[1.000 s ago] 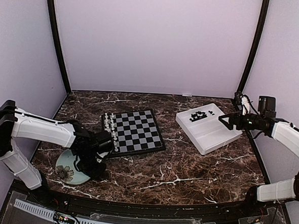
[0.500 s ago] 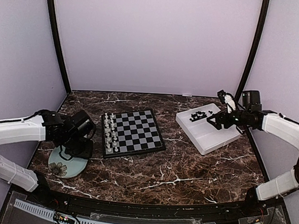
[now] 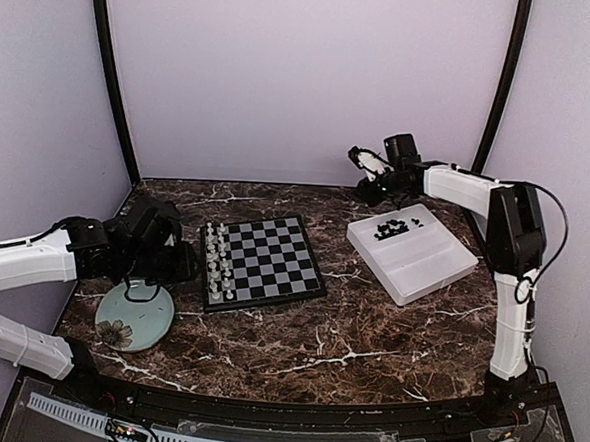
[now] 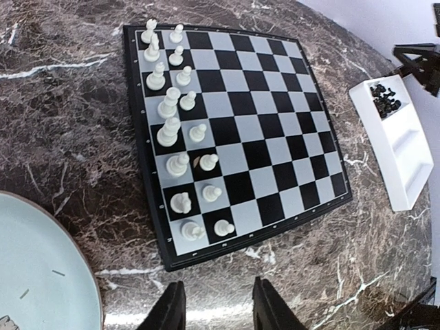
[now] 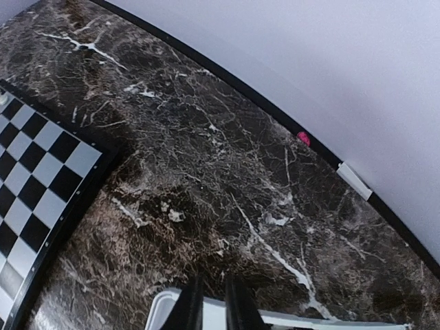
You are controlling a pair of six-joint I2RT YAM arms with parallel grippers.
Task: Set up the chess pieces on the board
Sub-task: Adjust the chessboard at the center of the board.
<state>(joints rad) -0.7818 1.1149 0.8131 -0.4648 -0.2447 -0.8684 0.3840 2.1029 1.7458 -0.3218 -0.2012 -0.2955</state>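
Desk [image 3: 368, 336]: dark brown marble, white veining, pale walls on three sides.

The board [image 3: 273, 255] lies left of centre, turned slightly askew. White chess pieces [image 4: 168, 130] stand on it in two files of eight, filling the two columns along its left edge, taller ones in the outer file and pawns in the inner. All other squares are bare.

Black chess pieces [image 3: 393, 228] are heaped loosely in the far compartment of a white tray [image 3: 422, 274], which sits on the desk to the right of the board, well apart from it. The tray's nearer compartments hold nothing that I can make out.

A round pale-green plate [image 3: 134, 316] with a flower motif on its near part rests on the desk to the near left of the board.

Left gripper [image 3: 177, 259]: raised, just off the board's left edge, above the far rim of the plate. From its wrist view the fingers [image 4: 172, 309] stand apart with only marble between them.

Right gripper [image 3: 363, 170]: raised, reaching towards the back wall, beyond the tray's far corner. In its wrist view the fingers [image 5: 189, 302] are drawn close, with a thin slit between them, and a white tray edge shows beneath. Whether a piece is pinched there I cannot tell.
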